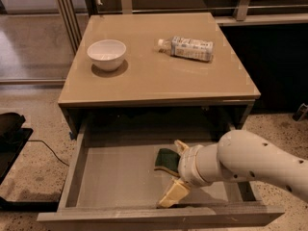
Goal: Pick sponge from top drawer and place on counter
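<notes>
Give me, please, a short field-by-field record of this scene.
sponge: lying on the drawer floor, right of middle
drawer: pulled open
pincer: open, down in the drawer at the sponge's near side; contact unclear
counter: holds a bowl at left and a bottle lying on its side at the back
task state: sponge not yet lifted

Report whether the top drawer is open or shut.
Open: the top drawer is pulled out, its floor showing the sponge, with the gripper inside it.
</notes>
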Controlling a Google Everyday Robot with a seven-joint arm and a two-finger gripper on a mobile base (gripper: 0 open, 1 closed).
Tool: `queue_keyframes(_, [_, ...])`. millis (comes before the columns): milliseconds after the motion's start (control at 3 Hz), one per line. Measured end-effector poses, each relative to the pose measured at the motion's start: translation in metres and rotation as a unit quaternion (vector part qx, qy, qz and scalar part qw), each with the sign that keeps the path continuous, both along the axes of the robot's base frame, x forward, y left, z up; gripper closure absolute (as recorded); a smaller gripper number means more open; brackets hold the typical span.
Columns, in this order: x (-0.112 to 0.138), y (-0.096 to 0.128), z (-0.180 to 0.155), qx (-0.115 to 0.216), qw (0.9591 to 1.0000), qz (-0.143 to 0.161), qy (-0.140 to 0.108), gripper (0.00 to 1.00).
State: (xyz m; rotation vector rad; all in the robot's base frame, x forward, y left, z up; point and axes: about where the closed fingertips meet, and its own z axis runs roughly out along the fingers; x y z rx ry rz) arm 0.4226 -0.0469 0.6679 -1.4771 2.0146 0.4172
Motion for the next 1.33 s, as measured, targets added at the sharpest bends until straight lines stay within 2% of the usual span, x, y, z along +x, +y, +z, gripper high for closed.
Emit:
queue_keyframes(333, [0.016,0.005,-0.015,0.006,1.0,-0.005,-0.004,0.0])
queue_keyframes(667, [0.024,0.002,-0.016,0.001,0.9999,-0.008,-0.007,0.0])
queue_keyframes(1000, [0.025,-0.007,0.023,-0.001,0.9996,-0.011,-0.026,0.0])
queue_keyframes(1333, [0.025,-0.007,0.023,-0.001,0.9996,-0.011,-0.026,0.0])
